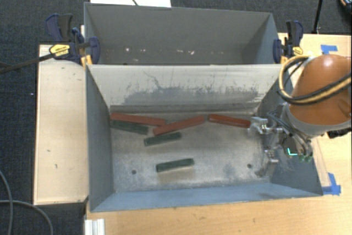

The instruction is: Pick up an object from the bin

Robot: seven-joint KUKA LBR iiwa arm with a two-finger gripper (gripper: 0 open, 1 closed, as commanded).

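**Gripper over bare floor at the bin's right**

At lower centre of the frame a lone green bar (174, 164) lies on the floor of the bin (99, 135). At lower right the gripper (268, 163) hangs over bare floor; whether it is spread or closed cannot be told. Farther up lies a loose cluster of green and red-brown bars (159, 129). The rightmost red-brown bar (230, 120) ends just beside the gripper.
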